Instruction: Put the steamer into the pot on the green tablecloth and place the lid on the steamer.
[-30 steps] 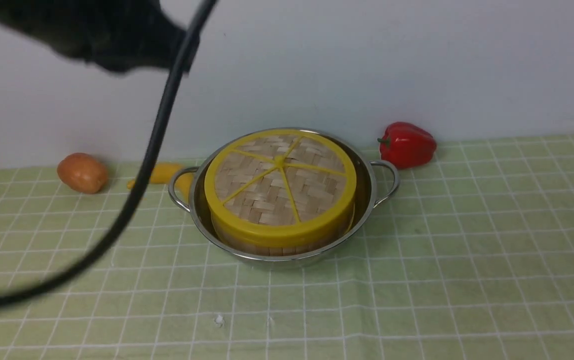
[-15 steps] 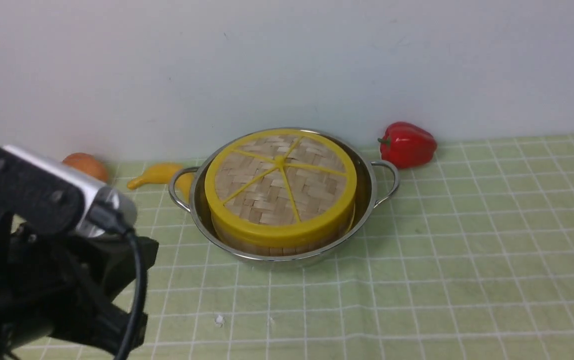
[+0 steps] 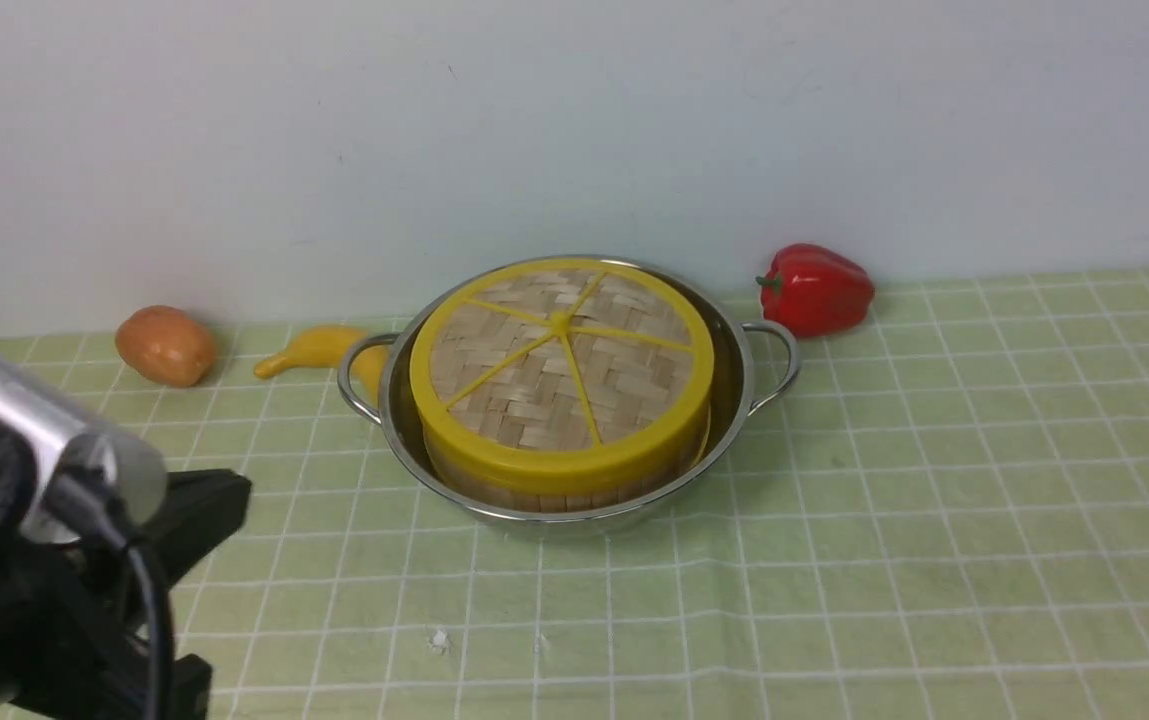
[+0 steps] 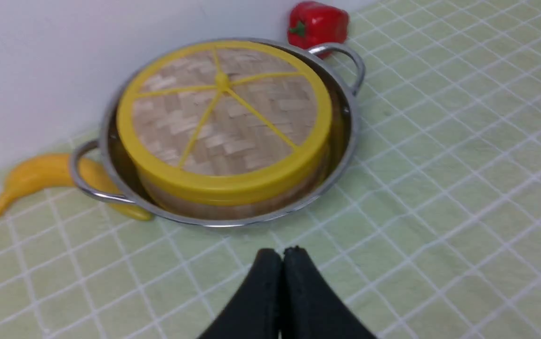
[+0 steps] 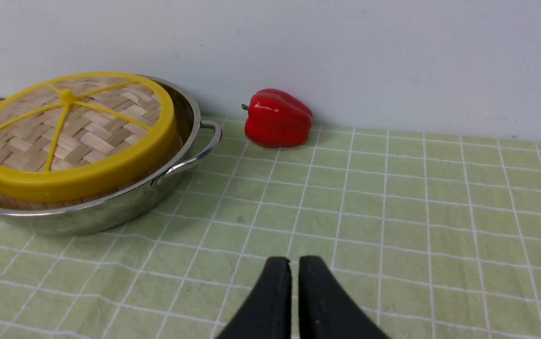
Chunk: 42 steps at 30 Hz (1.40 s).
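Green tablecloth [image 3: 934, 500] below; left pincer [image 4: 282, 252], right pincer [image 5: 294, 261] both closed, empty.

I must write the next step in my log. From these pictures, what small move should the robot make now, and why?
Probably none beyond parking the arms. The lid sits on the steamer, which stands in the pot on the green tablecloth. The left tool and right tool are shut, empty and clear of the pot.
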Each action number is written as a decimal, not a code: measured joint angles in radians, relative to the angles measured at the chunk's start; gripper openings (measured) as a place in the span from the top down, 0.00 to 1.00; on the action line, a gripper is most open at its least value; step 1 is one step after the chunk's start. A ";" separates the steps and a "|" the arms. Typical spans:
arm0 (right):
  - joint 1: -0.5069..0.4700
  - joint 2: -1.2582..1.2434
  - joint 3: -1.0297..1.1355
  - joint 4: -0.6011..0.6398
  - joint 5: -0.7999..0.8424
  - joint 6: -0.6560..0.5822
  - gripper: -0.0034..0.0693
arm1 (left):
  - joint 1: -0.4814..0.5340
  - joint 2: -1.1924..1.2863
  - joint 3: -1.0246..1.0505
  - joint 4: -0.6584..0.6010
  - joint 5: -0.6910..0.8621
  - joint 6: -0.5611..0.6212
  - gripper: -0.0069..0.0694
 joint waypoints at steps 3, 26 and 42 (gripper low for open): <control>0.000 0.000 0.000 0.000 0.000 0.000 0.86 | 0.126 -0.090 0.105 0.018 -0.081 0.007 0.91; 0.000 0.000 0.000 0.000 0.000 0.013 0.76 | 0.493 -0.645 0.671 0.113 -0.292 0.008 0.88; -0.093 -0.055 0.012 -0.032 -0.008 -0.016 0.69 | 0.493 -0.645 0.671 0.115 -0.292 0.008 0.88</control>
